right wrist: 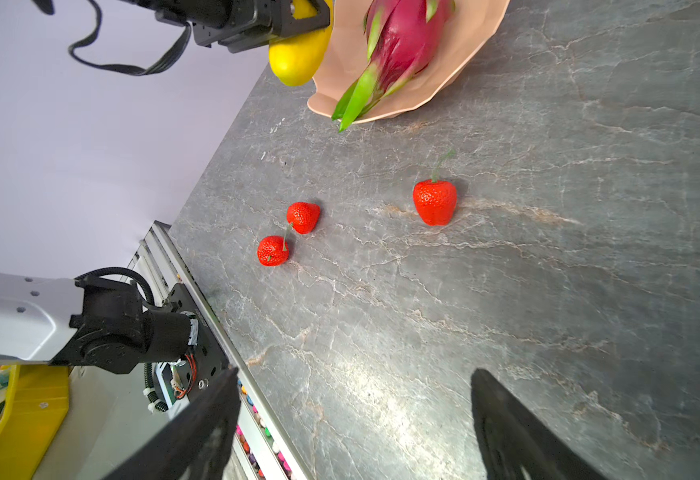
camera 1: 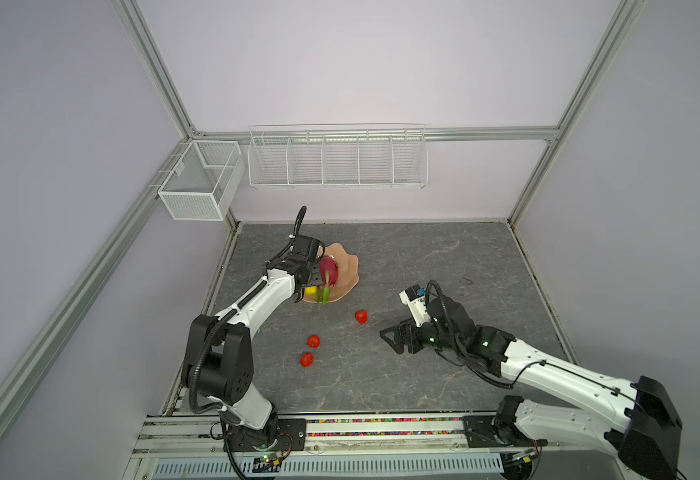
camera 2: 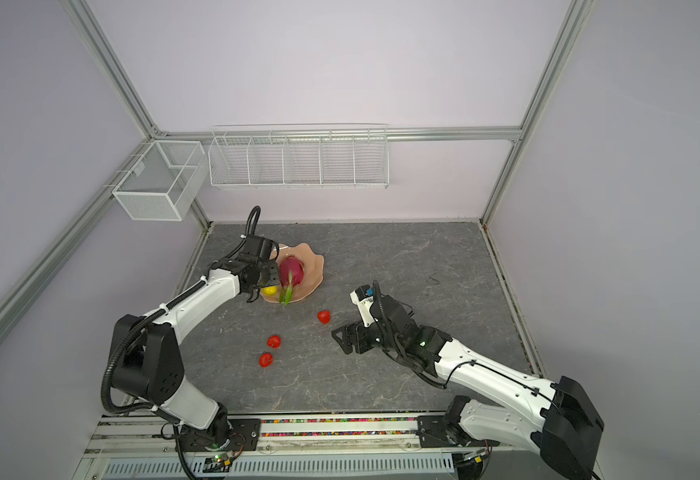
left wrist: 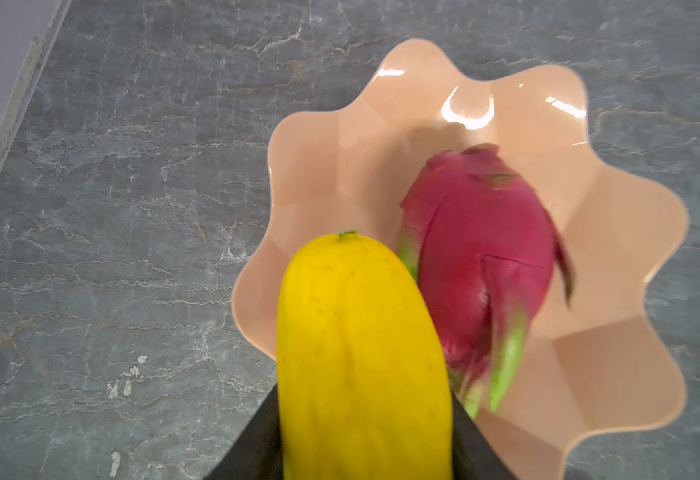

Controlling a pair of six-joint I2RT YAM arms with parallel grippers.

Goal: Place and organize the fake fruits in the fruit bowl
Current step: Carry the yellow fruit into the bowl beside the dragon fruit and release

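Observation:
The peach-pink fruit bowl (camera 1: 349,266) (camera 2: 315,266) (left wrist: 631,374) (right wrist: 456,62) stands at the back left of the grey table. A magenta dragon fruit (camera 1: 329,269) (camera 2: 291,269) (left wrist: 481,257) (right wrist: 402,37) lies in it, its green tips over the near rim. My left gripper (camera 1: 311,284) (camera 2: 267,282) (left wrist: 365,415) is opening around the yellow fruit (camera 1: 309,291) (camera 2: 269,290) (left wrist: 361,353) (right wrist: 296,58), at the bowl's left rim beside the dragon fruit. Three strawberries (camera 1: 361,317) (camera 1: 313,341) (camera 1: 307,359) (right wrist: 434,202) lie on the table. My right gripper (camera 1: 390,338) (camera 2: 340,338) (right wrist: 354,371) stands open and holds nothing, right of them.
Two white wire baskets (camera 1: 337,158) (camera 1: 201,178) hang on the back wall and left frame. The arms' mounting rail (camera 1: 381,424) runs along the table's front edge. The left wall edge lies to the left of the bowl.

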